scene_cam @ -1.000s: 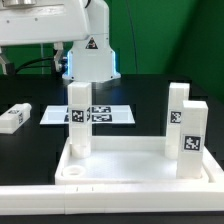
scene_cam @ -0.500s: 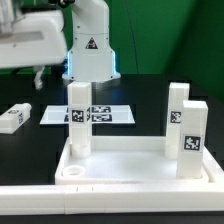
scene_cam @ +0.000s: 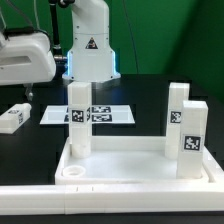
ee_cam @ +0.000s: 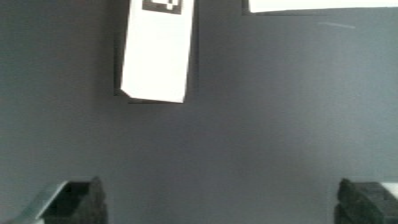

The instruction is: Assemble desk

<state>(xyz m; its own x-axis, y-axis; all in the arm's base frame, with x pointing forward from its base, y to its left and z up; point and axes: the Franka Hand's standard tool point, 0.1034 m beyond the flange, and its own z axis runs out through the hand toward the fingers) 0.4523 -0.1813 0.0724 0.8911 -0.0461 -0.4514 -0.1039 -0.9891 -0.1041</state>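
Observation:
The white desk top (scene_cam: pixel 120 176) lies upside down at the front, rim up. Three white tagged legs stand in its corner sockets: one on the exterior view's left (scene_cam: pixel 79 115) and two on its right (scene_cam: pixel 177 112) (scene_cam: pixel 192 136). A loose tagged leg (scene_cam: pixel 14 117) lies on the black table at the far left; it also shows in the wrist view (ee_cam: pixel 155 50). My gripper (scene_cam: pixel 27 92) hangs above and just in front of this loose leg. In the wrist view the gripper (ee_cam: pixel 222 205) is open and empty, fingers (ee_cam: pixel 75 203) wide apart, with the leg ahead of them.
The marker board (scene_cam: pixel 115 116) lies flat behind the desk top; its corner shows in the wrist view (ee_cam: pixel 320 5). The arm's base (scene_cam: pixel 90 50) stands at the back. A long white border bar (scene_cam: pixel 120 206) runs along the front edge.
My gripper has moved toward the exterior view's left and a little lower, from above the table left of the marker board to above the loose leg. The desk parts have not moved.

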